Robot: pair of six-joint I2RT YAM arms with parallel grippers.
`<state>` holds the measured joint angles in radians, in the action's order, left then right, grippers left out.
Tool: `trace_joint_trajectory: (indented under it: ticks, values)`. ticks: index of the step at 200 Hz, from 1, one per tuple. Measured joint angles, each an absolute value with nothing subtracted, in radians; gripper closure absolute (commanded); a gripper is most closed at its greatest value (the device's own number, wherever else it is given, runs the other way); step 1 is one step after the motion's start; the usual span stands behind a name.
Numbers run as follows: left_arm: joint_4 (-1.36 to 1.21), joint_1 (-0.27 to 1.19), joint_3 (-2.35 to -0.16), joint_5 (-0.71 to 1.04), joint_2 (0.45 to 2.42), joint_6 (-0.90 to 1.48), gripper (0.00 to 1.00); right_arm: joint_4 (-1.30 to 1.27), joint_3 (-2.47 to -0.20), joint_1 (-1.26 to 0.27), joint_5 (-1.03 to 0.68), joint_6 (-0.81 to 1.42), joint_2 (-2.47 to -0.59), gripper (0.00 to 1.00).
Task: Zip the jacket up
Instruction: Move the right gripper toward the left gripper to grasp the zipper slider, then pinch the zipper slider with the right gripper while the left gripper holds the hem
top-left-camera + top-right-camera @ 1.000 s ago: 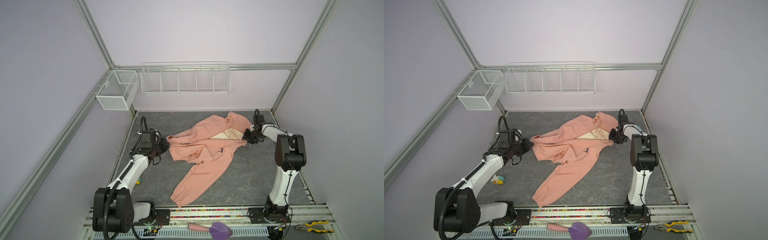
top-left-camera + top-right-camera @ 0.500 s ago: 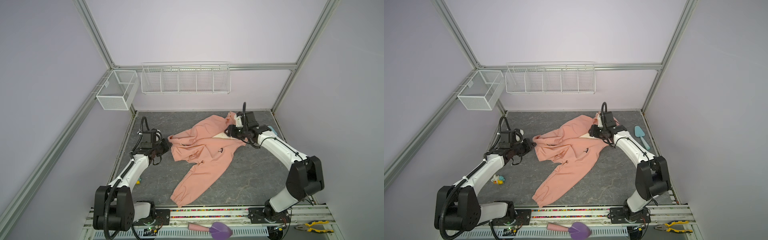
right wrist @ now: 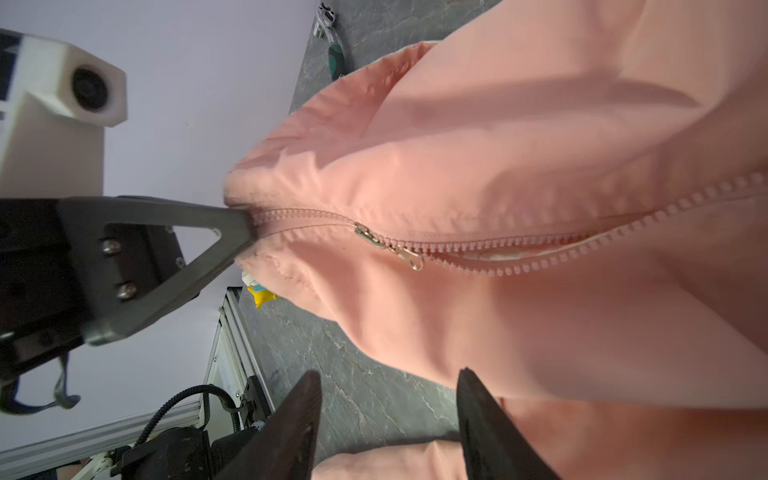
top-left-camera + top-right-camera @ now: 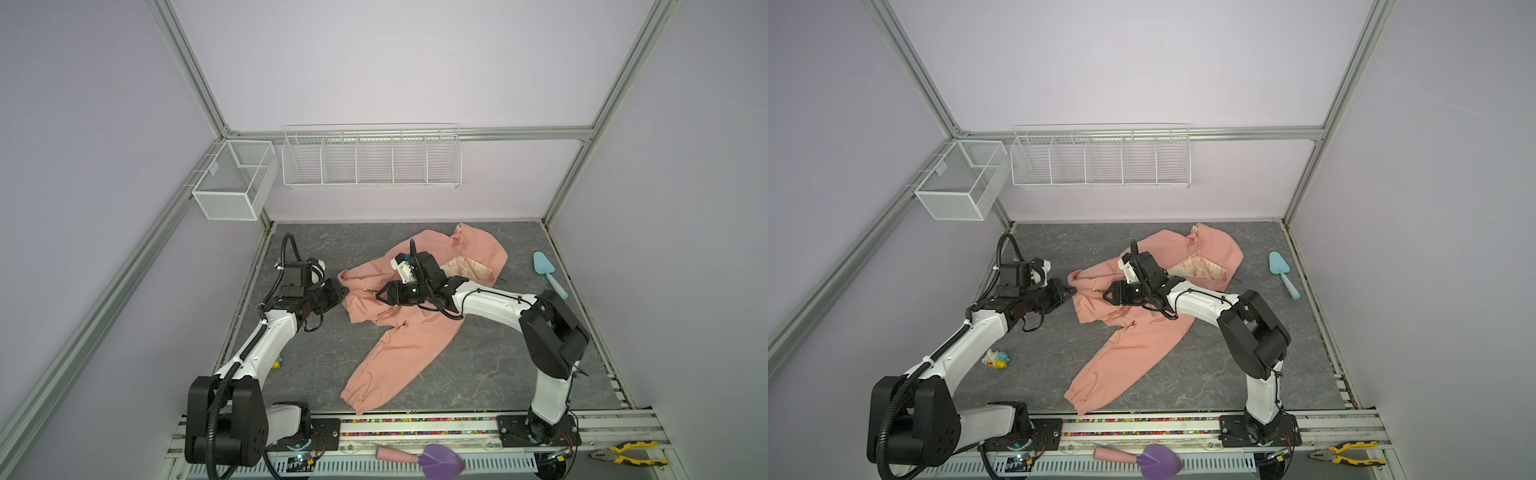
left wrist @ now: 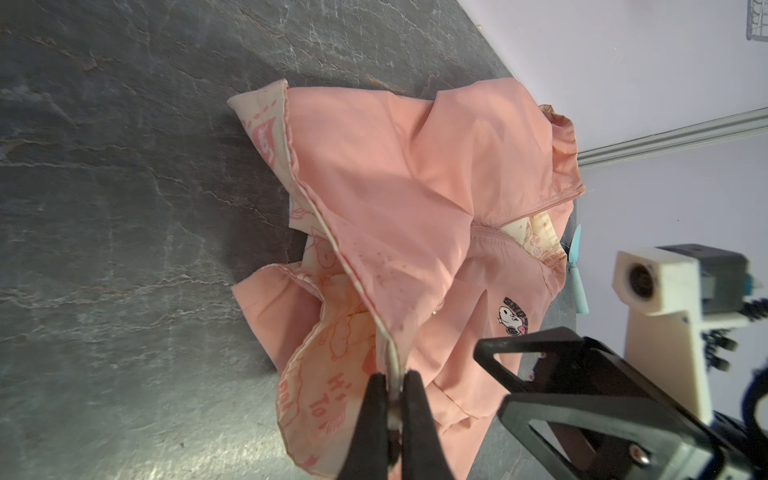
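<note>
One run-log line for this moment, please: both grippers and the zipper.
left gripper: shut on jacket hem | right gripper: open, facing zipper pull, not touching | zipper: closed only near hem

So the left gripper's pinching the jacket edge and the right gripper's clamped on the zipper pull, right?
No: the right gripper is open, clear of the zipper pull, as the right wrist view shows. The left gripper does pinch the jacket edge.

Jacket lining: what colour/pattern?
Lining is cream with pink cartoon print; left wrist view shows it best.
</note>
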<state>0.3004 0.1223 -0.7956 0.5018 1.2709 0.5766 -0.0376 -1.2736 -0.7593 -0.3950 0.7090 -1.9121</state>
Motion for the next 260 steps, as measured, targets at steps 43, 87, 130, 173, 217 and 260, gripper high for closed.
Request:
trace_joint_trajectory:
  ticks: [43, 87, 130, 173, 217, 260]
  values:
    - [0.309, 0.122, -0.796, 0.533, 1.270, 0.570, 1.00, -0.112, -1.296, -0.760, -0.421, 0.746, -1.972, 0.45]
    - [0.313, 0.122, -0.796, 0.552, 1.270, 0.570, 1.00, -0.166, -1.339, -0.760, -0.442, 0.769, -2.017, 0.45]
    - [0.313, 0.122, -0.796, 0.559, 1.270, 0.569, 1.00, -0.181, -1.347, -0.759, -0.443, 0.778, -2.041, 0.45]
    - [0.313, 0.122, -0.796, 0.565, 1.270, 0.567, 1.00, -0.195, -1.351, -0.759, -0.444, 0.786, -2.064, 0.45]
    - [0.313, 0.122, -0.796, 0.574, 1.270, 0.567, 1.00, -0.236, -1.351, -0.758, -0.471, 0.811, -2.080, 0.47]
    - [0.313, 0.122, -0.796, 0.574, 1.270, 0.567, 1.00, -0.313, -1.349, -0.754, -0.505, 0.850, -2.080, 0.53]
